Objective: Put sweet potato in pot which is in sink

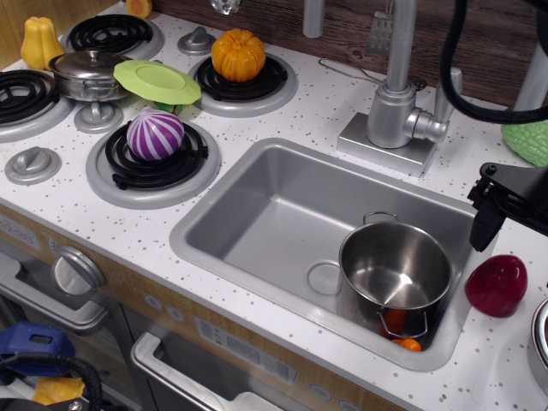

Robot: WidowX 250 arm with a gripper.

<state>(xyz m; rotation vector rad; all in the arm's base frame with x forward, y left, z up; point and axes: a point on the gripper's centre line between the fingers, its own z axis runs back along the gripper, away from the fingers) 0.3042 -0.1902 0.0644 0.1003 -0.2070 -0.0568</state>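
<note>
Sweet potato (496, 285) on the counter right of the sink (257, 214), not yet grasped. Pot (396, 270) upright in the near right corner, mouth open for a drop. Gripper (492, 218) just above the potato; spread or pressed together, impossible to tell.

Striped ball (155, 134), pumpkin (238, 54), perhaps orange bits (408, 344)

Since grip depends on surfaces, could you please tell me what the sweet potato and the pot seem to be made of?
The sweet potato looks like moulded plastic: glossy dark red with sharp highlights. The pot looks like polished stainless steel: mirror-like inside wall and thin wire loop handles, though a metallic coating can't be ruled out.
</note>
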